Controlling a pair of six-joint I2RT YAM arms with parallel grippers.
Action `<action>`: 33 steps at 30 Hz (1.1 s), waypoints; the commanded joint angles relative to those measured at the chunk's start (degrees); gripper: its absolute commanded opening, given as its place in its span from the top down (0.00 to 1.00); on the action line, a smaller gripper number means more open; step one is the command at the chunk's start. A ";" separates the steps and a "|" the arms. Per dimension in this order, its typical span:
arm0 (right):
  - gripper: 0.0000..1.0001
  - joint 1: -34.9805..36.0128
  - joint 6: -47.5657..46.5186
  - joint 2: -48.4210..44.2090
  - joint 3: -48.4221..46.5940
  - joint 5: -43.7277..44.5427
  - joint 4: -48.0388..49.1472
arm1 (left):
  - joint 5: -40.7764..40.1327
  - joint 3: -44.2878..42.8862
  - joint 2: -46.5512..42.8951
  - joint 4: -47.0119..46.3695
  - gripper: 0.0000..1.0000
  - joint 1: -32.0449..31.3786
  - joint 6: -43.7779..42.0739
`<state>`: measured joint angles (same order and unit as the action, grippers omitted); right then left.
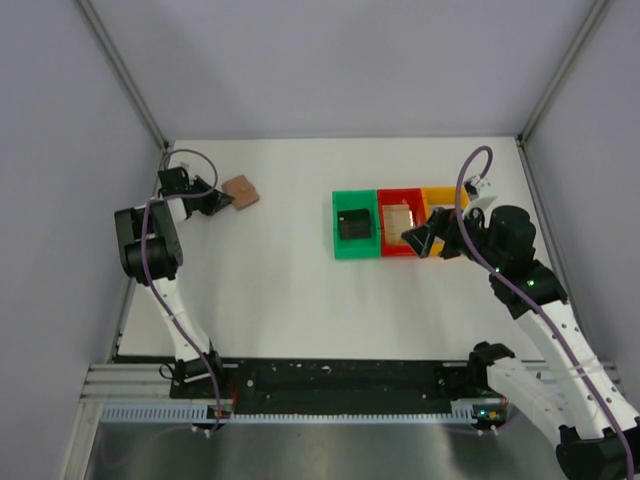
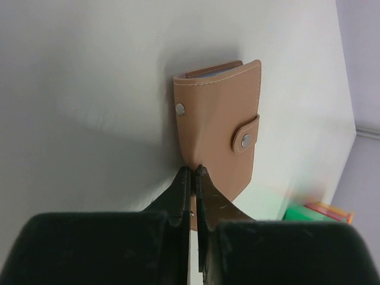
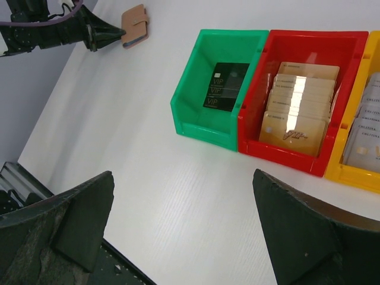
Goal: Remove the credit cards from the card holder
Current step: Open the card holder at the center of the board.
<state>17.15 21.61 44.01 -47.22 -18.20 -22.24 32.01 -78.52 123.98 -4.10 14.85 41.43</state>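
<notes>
At the far left corner of the worktop (image 1: pixel 280 300), the card holder (image 2: pixel 217 127) lies flat with its tan leather outer face up. It is folded shut, with its snap tab (image 2: pixel 246 135) buttoned across the open edge. A thin blue-grey strip shows at its far end; no card inside can be seen.

The left gripper (image 2: pixel 193 172) reaches low along the surface to the holder's near end, its jaws pressed together. They seem to nip a thin edge of the leather, though the fingers hide the contact. That hold looks meant to pin or lift the holder so it can be unbuttoned, a step not yet done.

Right of centre, three bins stand touching in a row. A green bin (image 3: pixel 184 104) holds a stack of black credit cards (image 3: pixel 225 86). A red bin (image 3: pixel 285 157) holds gold cards (image 3: pixel 297 110), and a yellow bin (image 3: pixel 350 175) holds pale cards (image 3: pixel 368 133). The colour sorting suggests each bin receives its own kind.

The right gripper (image 3: pixel 183 178) hovers above the worktop by the near side of the red and yellow bins. Its jaws are spread wide and hold nothing, probably ready to help open the holder.
</notes>
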 commanded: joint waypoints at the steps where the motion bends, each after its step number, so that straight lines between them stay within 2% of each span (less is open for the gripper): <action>1: 0.01 0.69 0.01 0.55 0.90 -2.89 3.60 | 3.50 6.61 -6.90 1.81 1.00 -1.31 -1.88; 7: 0.01 4.38 0.28 2.48 2.84 -3.87 5.36 | 3.50 21.80 -19.63 0.50 1.00 -6.58 -1.36; 12: 0.01 11.05 1.16 3.54 4.24 -2.55 5.54 | 0.26 37.18 -31.24 -3.11 1.00 -14.58 -0.30; 13: 0.01 12.72 0.98 3.63 4.50 -2.02 5.45 | -0.28 39.91 -33.26 -3.89 1.00 -17.98 -0.04; 19: 0.02 24.06 1.77 5.03 6.00 6.14 5.19 | -5.01 53.89 -44.86 -8.20 1.00 -32.06 4.61; 25: 0.02 35.75 2.91 10.30 5.39 17.74 4.05 | -12.05 64.53 -57.43 -10.57 1.00 -41.38 10.94; 29: 0.11 40.76 6.16 17.32 4.25 24.07 4.13 | -15.57 69.29 -62.28 -14.97 1.00 -45.52 16.57; 33: 0.25 44.19 8.89 24.44 1.09 27.59 4.13 | -18.99 70.26 -62.03 -19.18 1.00 -50.43 20.88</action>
<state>58.24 26.70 63.42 -41.67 2.28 -19.05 18.39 -9.50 62.33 -15.59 -31.51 56.18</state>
